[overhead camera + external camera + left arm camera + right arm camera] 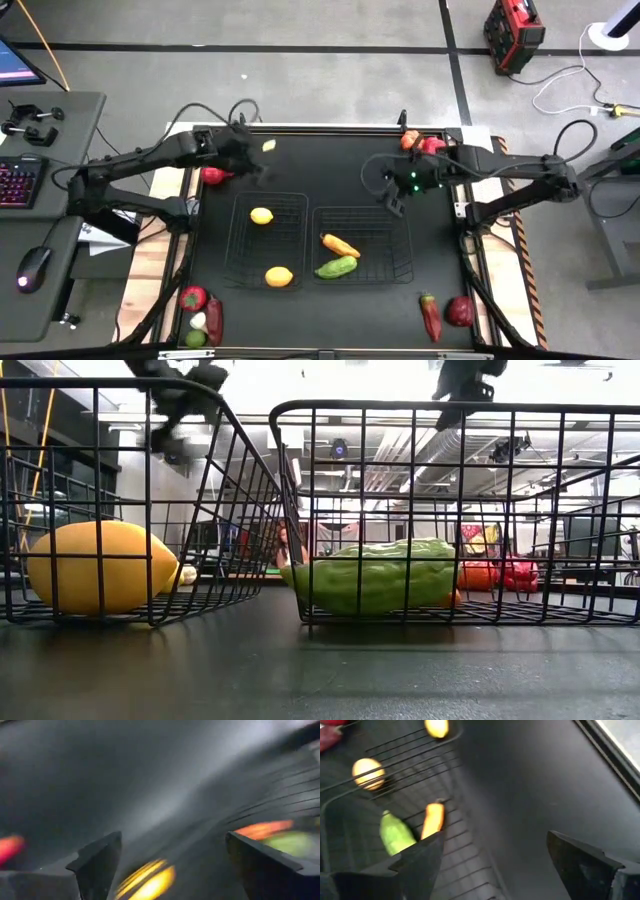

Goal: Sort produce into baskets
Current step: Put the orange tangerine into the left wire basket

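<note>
Produce, sorted so far: two yellow lemons (262, 215) (279, 277) in the left basket (267, 240); an orange pepper (340, 244) and a green, cucumber-like piece (336, 267) in the right basket (363, 243). Loose pieces lie at the mat's edges. A red piece (212, 176) sits at the far left. A red cluster (420, 143) sits at the far right corner. A red pepper (430, 316) and an apple (460, 310) are near right. A small group (199, 312) of red, white and green pieces is near left.

Left gripper (262, 172) hangs above the mat just beyond the left basket's far rim. Its fingers (97, 865) stand wide apart, nothing between them. The red piece at far left lies just beside it, outward toward the arm's base side; one of this arm's nearest loose items. Its long axis can't be told.

Right gripper (394, 203) hovers over the far rim of the right basket, fingers (417, 862) spread, empty. The far-right red cluster lies behind it, back along its own arm, near. Near-right pepper lies lengthwise front-to-back, well apart from either gripper, on the right arm's side.

My guess: each arm turns outward to its own far-side reds next.
</note>
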Robot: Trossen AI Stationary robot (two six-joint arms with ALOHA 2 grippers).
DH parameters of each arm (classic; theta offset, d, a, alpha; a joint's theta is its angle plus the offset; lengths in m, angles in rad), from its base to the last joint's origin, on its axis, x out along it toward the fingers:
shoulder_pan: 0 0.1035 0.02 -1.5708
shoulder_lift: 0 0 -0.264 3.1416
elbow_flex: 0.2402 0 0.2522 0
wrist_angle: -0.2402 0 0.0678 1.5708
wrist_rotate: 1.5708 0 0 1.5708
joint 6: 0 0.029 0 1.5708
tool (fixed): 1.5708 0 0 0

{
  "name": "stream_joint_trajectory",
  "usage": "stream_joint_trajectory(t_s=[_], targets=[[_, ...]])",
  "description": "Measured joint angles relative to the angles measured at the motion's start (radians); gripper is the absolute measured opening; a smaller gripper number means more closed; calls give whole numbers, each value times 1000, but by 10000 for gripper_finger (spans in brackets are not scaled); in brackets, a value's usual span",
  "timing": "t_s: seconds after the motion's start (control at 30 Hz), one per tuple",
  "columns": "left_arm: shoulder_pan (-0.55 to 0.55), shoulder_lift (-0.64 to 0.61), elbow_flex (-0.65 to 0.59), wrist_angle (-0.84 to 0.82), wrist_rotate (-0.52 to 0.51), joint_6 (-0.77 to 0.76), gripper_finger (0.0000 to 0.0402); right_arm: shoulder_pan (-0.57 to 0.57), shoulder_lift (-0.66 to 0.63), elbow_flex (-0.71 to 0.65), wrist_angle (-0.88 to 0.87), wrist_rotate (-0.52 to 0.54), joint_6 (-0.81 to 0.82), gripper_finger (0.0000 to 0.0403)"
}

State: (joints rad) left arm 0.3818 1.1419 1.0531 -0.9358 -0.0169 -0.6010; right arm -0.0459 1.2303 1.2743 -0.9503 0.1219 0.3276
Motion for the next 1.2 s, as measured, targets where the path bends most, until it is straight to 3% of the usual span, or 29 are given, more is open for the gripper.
stream_joint_trajectory(t_s=[0.1, 0.23, 0.63, 0.9, 1.2], targets=[[-1, 27, -5, -259, -176, -43, 344, -48, 5, 0, 14, 0, -28, 346], [99, 77, -29, -388, -155, -40, 344, -111, 24, 0, 62, -25, -55, 346], [397, 437, 75, -344, -146, 257, 344, -163, 127, 0, 116, -79, -134, 346], [450, 631, 91, -344, -151, 323, 344, -143, 145, 0, 114, -104, -122, 346], [456, 729, 91, -294, -170, 344, 342, -142, 145, 0, 113, -104, -118, 346]])
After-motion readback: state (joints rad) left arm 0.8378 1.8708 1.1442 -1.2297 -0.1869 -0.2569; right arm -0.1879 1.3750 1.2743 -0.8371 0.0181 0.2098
